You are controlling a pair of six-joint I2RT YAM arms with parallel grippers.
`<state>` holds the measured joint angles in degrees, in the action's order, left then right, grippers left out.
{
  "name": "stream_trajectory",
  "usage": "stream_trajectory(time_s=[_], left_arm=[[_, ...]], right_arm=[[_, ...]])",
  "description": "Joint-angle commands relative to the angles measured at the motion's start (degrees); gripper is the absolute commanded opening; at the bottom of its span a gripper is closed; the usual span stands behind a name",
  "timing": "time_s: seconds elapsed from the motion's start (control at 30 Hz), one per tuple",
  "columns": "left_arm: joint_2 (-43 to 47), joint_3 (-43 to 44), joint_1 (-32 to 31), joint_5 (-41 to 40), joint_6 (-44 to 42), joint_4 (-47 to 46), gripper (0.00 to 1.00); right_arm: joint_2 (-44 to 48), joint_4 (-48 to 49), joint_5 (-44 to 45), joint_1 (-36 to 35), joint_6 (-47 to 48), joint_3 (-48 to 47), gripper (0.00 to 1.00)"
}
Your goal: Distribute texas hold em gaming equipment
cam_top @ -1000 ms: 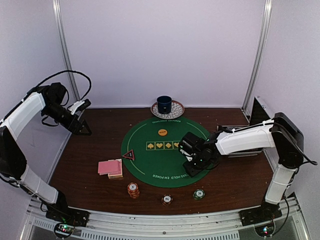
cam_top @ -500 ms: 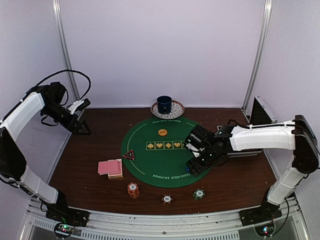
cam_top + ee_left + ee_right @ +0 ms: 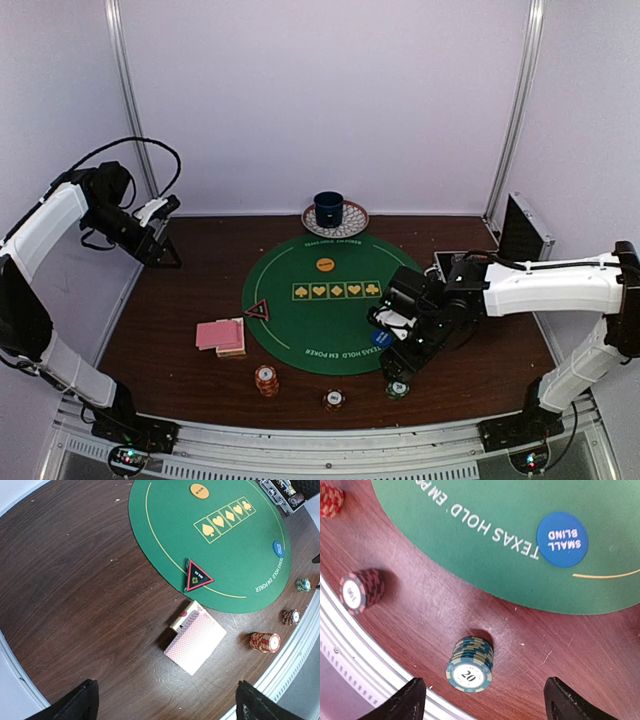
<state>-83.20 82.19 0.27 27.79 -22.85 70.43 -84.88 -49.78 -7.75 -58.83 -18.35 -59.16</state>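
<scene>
Right pincer [image 3: 485, 700], swung off the mat [image 3: 470, 510], gapes empty above green chips [image 3: 470, 664] it seemingly targets; next, lower and close.

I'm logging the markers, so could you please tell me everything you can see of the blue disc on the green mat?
The blue disc is round and flat, looking like plastic, with SMALL BLIND printed in white. It lies face up on the green mat, near its edge by the printed lettering. Only the mat touches it.

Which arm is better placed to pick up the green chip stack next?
Right: the right gripper hangs open right at the green chip stack; the left gripper is far off near the table's left edge.
</scene>
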Motion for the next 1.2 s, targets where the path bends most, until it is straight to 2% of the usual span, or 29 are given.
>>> stream_trajectory(time_s=[0.0,0.4,1.17], left_arm=[[1.67,1.48,-0.06,-0.12,-0.35,0.07,0.97],[2.13,1.39,-0.07,-0.18,-0.65,0.36,0.98],[2.73,2.00,-0.06,-0.09,-0.53,0.85,0.97]], right_arm=[[-1.68,0.29,-1.17,-1.01,0.01,2.33,0.84],[-5.46,3.29,-0.07,-5.01,-0.82,3.17,0.77],[-6.26,7.07,3.22,-5.26,-3.02,5.69,0.66]])
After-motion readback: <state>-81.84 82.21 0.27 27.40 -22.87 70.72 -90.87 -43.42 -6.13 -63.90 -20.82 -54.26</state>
